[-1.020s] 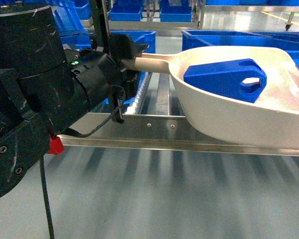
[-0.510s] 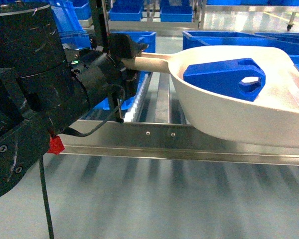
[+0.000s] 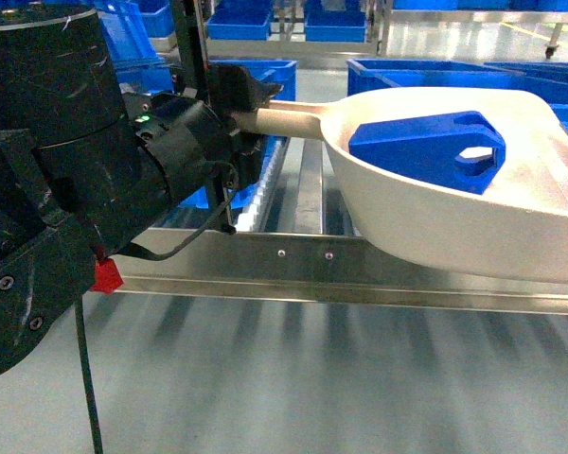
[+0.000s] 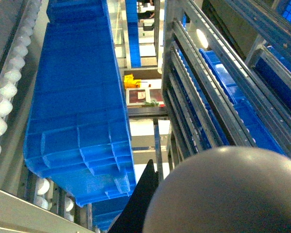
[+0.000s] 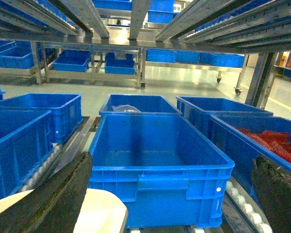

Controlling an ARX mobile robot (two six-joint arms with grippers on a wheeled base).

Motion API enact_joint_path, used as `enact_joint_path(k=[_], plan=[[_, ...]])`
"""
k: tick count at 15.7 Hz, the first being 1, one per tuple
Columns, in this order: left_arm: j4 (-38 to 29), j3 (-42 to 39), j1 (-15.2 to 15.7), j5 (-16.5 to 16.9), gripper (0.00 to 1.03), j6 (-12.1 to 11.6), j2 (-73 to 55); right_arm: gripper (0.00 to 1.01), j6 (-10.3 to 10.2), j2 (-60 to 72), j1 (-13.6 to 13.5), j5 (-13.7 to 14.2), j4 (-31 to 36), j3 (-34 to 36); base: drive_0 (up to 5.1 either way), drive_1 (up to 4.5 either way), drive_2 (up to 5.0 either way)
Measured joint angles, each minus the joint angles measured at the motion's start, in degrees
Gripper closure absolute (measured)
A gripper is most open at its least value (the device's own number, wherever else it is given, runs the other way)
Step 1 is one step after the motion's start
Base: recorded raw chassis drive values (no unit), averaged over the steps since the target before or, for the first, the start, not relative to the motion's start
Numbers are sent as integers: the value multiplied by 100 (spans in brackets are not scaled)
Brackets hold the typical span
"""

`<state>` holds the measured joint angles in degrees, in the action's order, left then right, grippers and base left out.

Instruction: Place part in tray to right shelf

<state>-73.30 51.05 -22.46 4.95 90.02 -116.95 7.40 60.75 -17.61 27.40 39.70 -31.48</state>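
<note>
Inside the cream tray (image 3: 426, 213) lies the part (image 3: 426, 149), a bright-blue wedge-like block with an angled top and a pale opening showing near its right end; it rests in the scoop's hollow, toward the back wall. The tray hangs over the right shelf (image 3: 303, 260), whose shiny front rail runs across the head view with lanes of small white rollers behind it. Large blue crates (image 5: 157, 165) sit on the roller lanes, and more crates fill racks farther back over a glossy grey floor. The left hand (image 3: 241, 109) reaches in from the left, level, clamped on the tray's long handle. The right hand (image 5: 174, 204) shows wide-apart dark fingers (image 5: 53, 199), holding nothing
</note>
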Motion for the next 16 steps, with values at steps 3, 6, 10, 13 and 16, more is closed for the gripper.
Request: enact_joint_path(k=[3,6,10,13,16], plan=[[0,0,0,0,90,0,0,3,0,0,0,2,0,0,0,0,0],[0,0,0,0,90,0,0,3,0,0,0,2,0,0,0,0,0],[0,-2,0,0,90,0,0,3,0,0,0,2,0,0,0,0,0],[0,0,0,0,90,0,0,3,0,0,0,2,2,0,0,0,0],[0,0,0,0,90,0,0,3,0,0,0,2,0,0,0,0,0]])
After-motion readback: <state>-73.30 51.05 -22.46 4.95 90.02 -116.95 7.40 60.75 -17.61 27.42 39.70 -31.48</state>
